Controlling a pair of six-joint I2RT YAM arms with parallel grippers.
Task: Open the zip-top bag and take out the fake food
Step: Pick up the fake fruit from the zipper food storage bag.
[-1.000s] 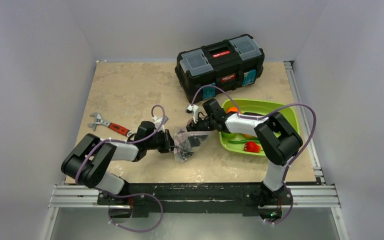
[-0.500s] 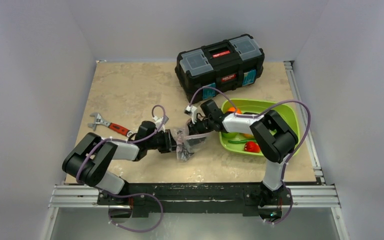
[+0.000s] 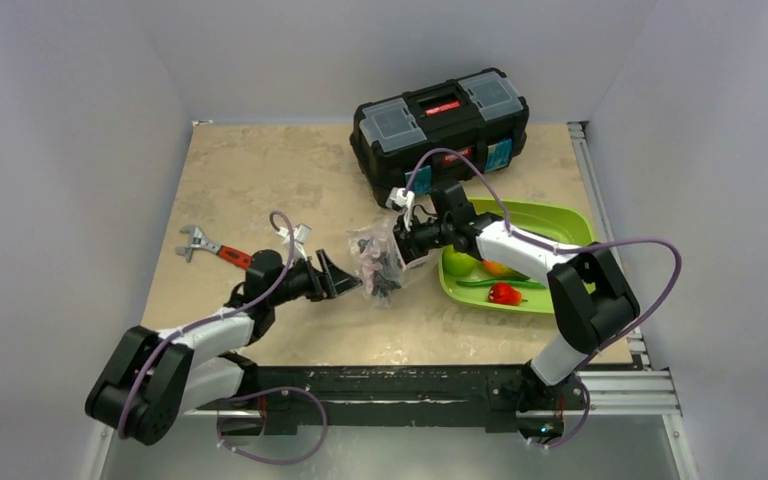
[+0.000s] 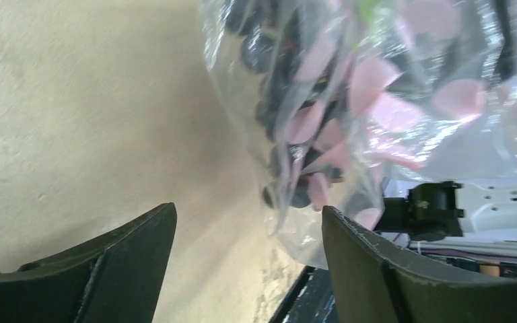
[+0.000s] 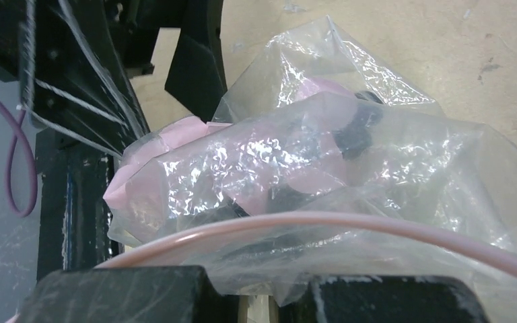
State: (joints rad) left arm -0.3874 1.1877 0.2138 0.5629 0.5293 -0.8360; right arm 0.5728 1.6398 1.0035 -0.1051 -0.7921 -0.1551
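The clear zip-top bag [image 3: 374,262] hangs crumpled at mid-table, with dark grapes [image 3: 387,272] and pink patches showing through it. My right gripper [image 3: 407,244] is shut on the bag's edge; in the right wrist view the pinkish zip strip [image 5: 309,219] arcs just above the closed right gripper [image 5: 262,296]. My left gripper [image 3: 337,279] stands open just left of the bag and holds nothing. In the left wrist view the bag [image 4: 384,101] hangs ahead of the left gripper [image 4: 248,210], and its lower corner reaches the right fingertip. More fake food lies in the green tray [image 3: 570,225]: a green apple [image 3: 457,264], a red pepper [image 3: 504,293].
A black toolbox [image 3: 442,125] stands at the back, just behind the tray. A red-handled wrench [image 3: 212,249] lies on the table to the left, close to my left arm. The table's front edge and metal rail run just below both arms.
My left gripper has let go of the bag, opened and drawn back to the left. My right gripper has shut on the bag and carried it slightly up and right.
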